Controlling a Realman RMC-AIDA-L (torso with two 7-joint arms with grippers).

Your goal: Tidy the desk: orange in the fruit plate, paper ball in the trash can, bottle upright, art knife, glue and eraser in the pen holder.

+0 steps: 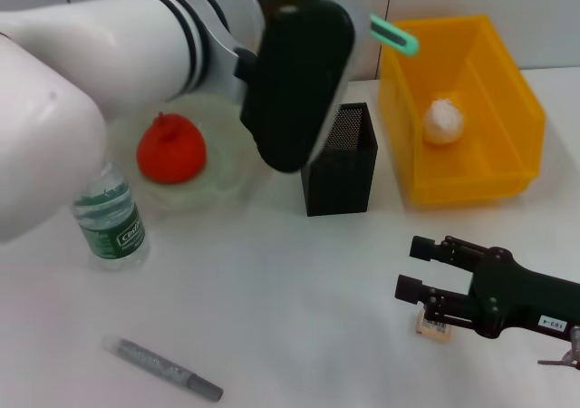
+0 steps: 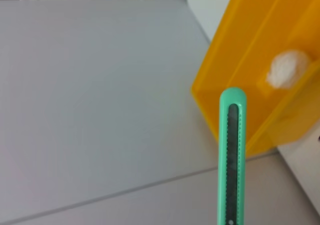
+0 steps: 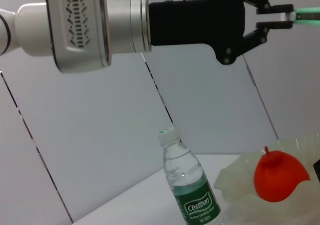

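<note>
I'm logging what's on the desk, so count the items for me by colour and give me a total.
Green: 3: art knife, bottle label, fruit plate
Yellow: 1: trash can
Red-orange: 1: orange
White: 1: paper ball
Black: 1: pen holder
Grey: 1: glue
Beige: 1: eraser
Total: 9

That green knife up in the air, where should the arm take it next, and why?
Probably swing the art knife back over the pen holder and tip it downward. The left pincer holds it high, jutting toward the trash can, not above the holder's open top.
</note>
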